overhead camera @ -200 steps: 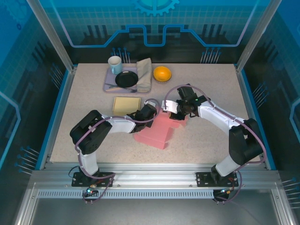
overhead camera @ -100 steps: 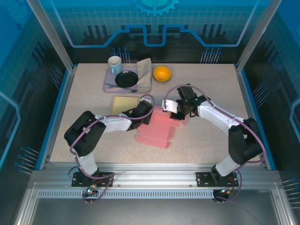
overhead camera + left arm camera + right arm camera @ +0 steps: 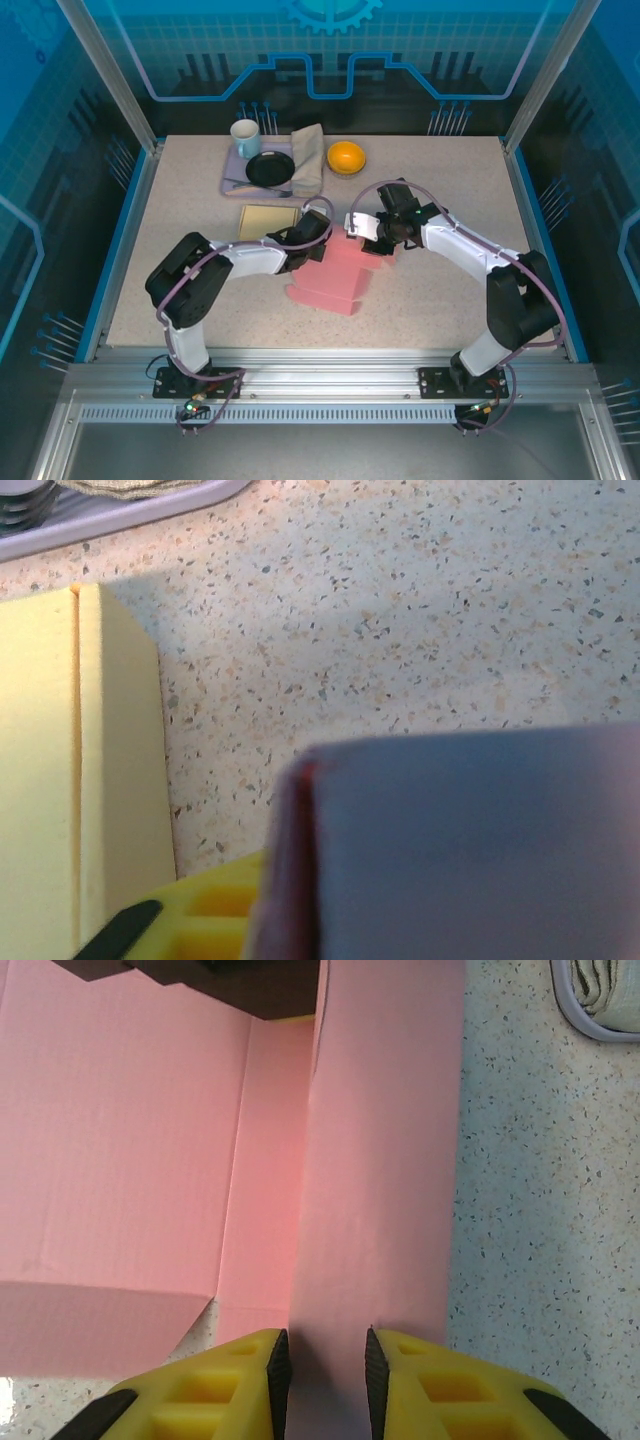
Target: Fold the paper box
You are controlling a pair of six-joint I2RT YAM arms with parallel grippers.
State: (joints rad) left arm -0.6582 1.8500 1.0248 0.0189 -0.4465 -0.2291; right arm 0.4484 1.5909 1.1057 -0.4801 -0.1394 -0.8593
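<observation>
Mostly hidden left gripper (image 3: pixel 318 244), paper box (image 3: pixel 470 840) blurred

Found a speckled table (image 3: pixel 440 290) carrying four things. Noted the pink paper box (image 3: pixel 335 285) lying on it beneath the left gripper (image 3: pixel 314 240) and the right gripper (image 3: pixel 325 1355) (one flap raised). Spotted a thick yellow box (image 3: pixel 268 222) just left of the left gripper. Saw a lavender tray (image 3: pixel 232 182) farther beyond it, and an orange bowl (image 3: pixel 346 157) beyond the right gripper.
</observation>
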